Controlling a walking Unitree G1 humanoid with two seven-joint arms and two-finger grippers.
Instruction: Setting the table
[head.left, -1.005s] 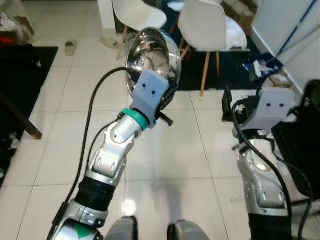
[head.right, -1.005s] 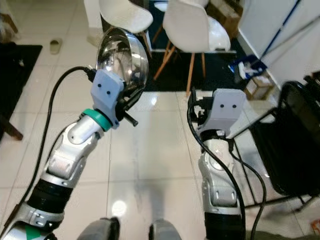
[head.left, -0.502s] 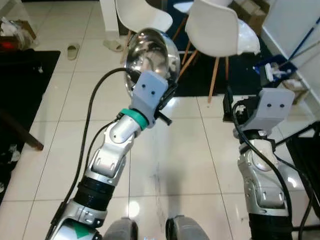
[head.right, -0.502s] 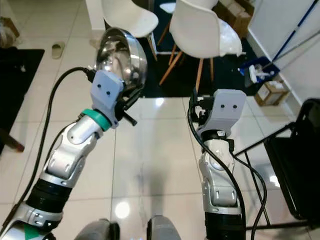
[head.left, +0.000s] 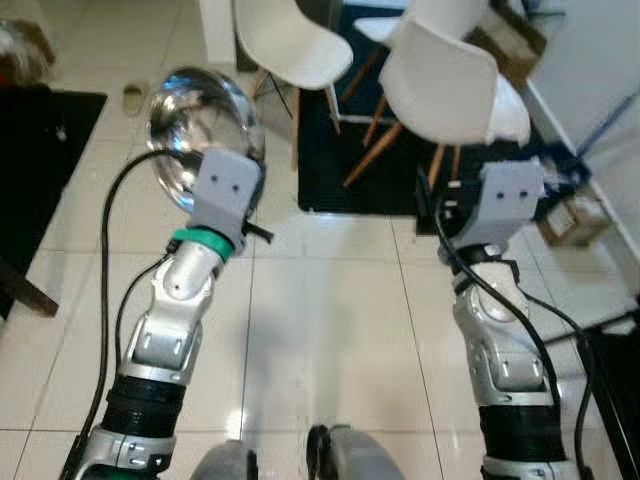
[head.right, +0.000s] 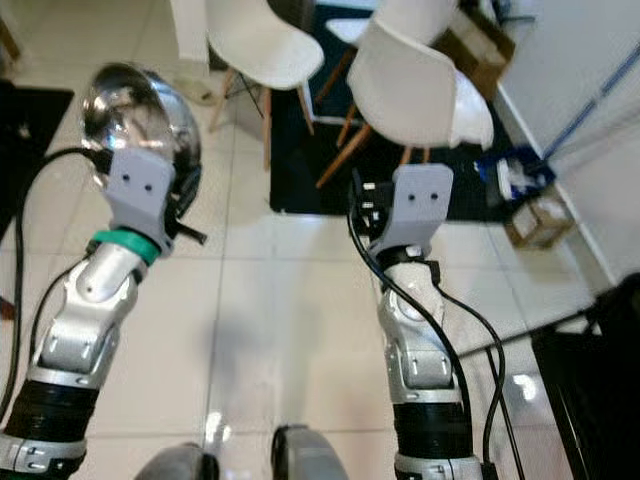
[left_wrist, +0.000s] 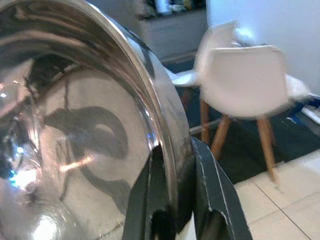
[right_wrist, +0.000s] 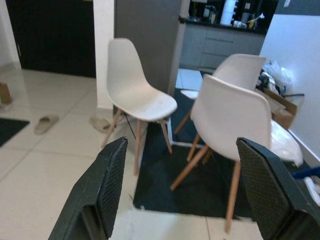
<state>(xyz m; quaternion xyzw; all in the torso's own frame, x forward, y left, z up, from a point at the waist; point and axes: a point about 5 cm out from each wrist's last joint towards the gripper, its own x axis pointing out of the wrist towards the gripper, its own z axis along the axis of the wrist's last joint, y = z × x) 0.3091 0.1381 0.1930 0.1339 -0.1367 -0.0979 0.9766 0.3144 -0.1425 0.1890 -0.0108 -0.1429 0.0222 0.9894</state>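
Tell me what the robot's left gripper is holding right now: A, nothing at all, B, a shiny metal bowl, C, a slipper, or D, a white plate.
B: the left gripper is clamped on the rim of a shiny metal bowl, while the right gripper is open with nothing between its fingers.

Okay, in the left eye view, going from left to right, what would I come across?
Black mat → steel bowl held by the left end effector → white chair → second white chair → right end effector, open → cardboard box.
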